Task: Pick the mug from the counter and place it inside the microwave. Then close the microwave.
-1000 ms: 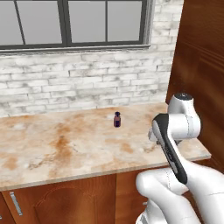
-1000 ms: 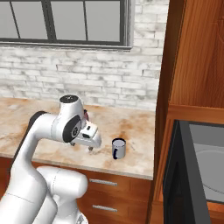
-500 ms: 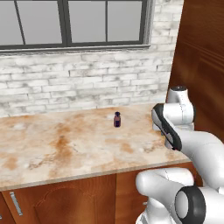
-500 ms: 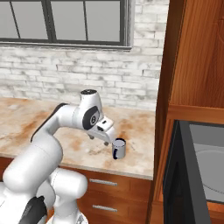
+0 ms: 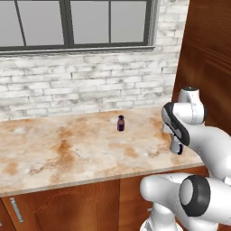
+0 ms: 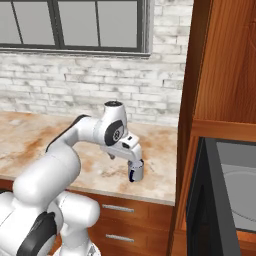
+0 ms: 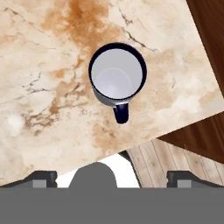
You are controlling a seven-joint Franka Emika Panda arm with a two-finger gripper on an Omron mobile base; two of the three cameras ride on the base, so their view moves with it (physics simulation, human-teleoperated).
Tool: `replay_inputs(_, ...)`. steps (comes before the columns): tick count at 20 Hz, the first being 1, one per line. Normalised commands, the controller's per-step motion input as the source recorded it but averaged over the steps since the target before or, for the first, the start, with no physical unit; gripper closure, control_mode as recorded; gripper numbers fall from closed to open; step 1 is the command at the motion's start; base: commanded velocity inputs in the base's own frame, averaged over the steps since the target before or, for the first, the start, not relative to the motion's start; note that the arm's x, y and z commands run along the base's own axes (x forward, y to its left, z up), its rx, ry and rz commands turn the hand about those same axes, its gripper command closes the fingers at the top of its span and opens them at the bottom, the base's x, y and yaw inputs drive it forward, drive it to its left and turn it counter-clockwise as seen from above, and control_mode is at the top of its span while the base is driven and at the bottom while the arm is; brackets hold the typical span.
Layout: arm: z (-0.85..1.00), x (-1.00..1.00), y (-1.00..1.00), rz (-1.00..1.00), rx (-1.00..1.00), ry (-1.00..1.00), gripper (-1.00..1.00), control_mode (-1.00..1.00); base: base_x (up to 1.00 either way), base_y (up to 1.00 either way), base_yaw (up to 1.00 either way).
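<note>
The mug point(image 7: 117, 74), white with a dark blue handle, stands upright on the counter point(image 7: 43, 65) near its front edge. I look straight down into it in the hand view, its handle turned toward the counter's edge. My gripper point(image 7: 111, 178) hangs open above it, with nothing between the fingers. From the right base view the gripper point(image 6: 134, 161) sits just over the mug point(image 6: 136, 171). The microwave point(image 6: 235, 190) is at the lower right, its door point(image 6: 199, 205) swung open. In the left base view my gripper point(image 5: 177, 146) is at the counter's point(image 5: 67, 153) right end.
A tiny dark purple bottle point(image 5: 120, 122) stands further back on the counter. A tall wooden cabinet wall point(image 6: 220, 65) rises right of the mug, above the microwave. A brick wall and window run behind the counter. Wood floor point(image 7: 175, 162) shows past the counter's edge.
My arm has swung to the right along the counter and stretched out, bringing the open gripper over the mug. The mug and the bottle have not moved.
</note>
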Motion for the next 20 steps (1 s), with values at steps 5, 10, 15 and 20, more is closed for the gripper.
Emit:
replay_inputs(5, -0.27, 0.0, -0.16, 0.07, 0.01, -0.01, -1.0, -1.0, 0.0, 0.0, 0.0)
replay_inputs(10, -0.26, 0.0, -0.12, 0.04, 0.0, -0.01, -1.0, -1.0, 0.0, 0.0, 0.0)
replay_inputs(15, -0.19, 0.0, -0.14, 0.04, 0.01, -0.03, -1.0, -1.0, 0.0, 0.0, 0.0)
replay_inputs(20, -0.14, 0.0, -0.1, 0.05, 0.01, -0.06, -1.0, -1.0, 0.0, 0.0, 0.0)
